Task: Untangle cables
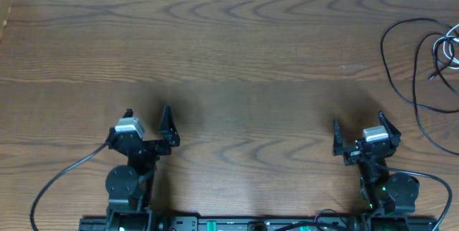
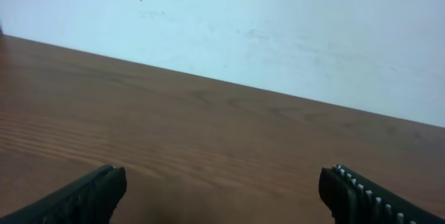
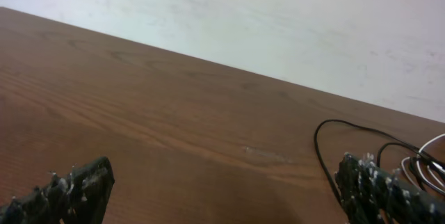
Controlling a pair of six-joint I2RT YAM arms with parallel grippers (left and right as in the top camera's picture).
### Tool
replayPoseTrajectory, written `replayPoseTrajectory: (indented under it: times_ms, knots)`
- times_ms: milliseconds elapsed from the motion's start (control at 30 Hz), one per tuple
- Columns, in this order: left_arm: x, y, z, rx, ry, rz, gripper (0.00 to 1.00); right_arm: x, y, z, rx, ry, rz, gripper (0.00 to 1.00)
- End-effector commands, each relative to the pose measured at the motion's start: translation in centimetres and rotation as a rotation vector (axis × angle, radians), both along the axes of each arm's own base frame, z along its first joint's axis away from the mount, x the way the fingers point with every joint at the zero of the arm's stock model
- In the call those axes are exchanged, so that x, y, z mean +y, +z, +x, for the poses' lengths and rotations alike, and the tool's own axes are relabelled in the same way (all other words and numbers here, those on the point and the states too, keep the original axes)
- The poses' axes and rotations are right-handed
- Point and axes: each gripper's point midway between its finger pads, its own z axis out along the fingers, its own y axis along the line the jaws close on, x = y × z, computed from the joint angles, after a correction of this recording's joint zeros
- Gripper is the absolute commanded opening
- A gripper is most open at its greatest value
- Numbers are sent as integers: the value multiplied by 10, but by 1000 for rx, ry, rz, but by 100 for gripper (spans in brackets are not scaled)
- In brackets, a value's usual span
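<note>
Held up near the front edge of the counter point(image 1: 229, 59), the left pincer point(image 1: 147, 116) and the right pincer point(image 1: 358, 129) pointed away from the arm bases, well apart from each other. Both stood spread wide, with nothing between the fingers and only bare wood under them. A thick black cord point(image 1: 57, 181) curved from the left arm towards the front edge.

In the left wrist view, the two dark fingertips of the left pincer point(image 2: 222, 186) framed plain wood grain. The right wrist view showed the same wide gap in the right pincer point(image 3: 226, 179).

Farther out and to the right of the right pincer, the black cable point(image 1: 381, 44) lay on the counter in large loose loops, running off the right edge of the overhead view. The white cable point(image 1: 450, 48) sat bunched at that same edge, crossing the black loops, partly cut off. Neither pincer touched them. From the right wrist, the black cable point(image 3: 316, 144) arched just beyond the right-hand finger, with the white cable point(image 3: 434, 140) past it.

A pale wall point(image 2: 278, 29) rose behind the counter's far edge.
</note>
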Motion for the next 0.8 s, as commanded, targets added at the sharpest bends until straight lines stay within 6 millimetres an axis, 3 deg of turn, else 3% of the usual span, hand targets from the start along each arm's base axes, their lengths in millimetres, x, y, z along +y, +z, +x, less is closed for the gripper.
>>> replayPoseTrajectory:
  times_ms: [0,200,467,767]
  knots:
    - [1,-9,-3,-22,-3,27,95,0,0,0,0,-3,13,99]
    - [1,-26,-6,-38,-2,26,95,0,0,0,0,-3,13,99]
    - [6,-56,-10,84,22,49,95,0,0,0,0,-3,13,99]
    - [10,-55,-10,83,46,51,95,0,0,0,0,-3,13,99]
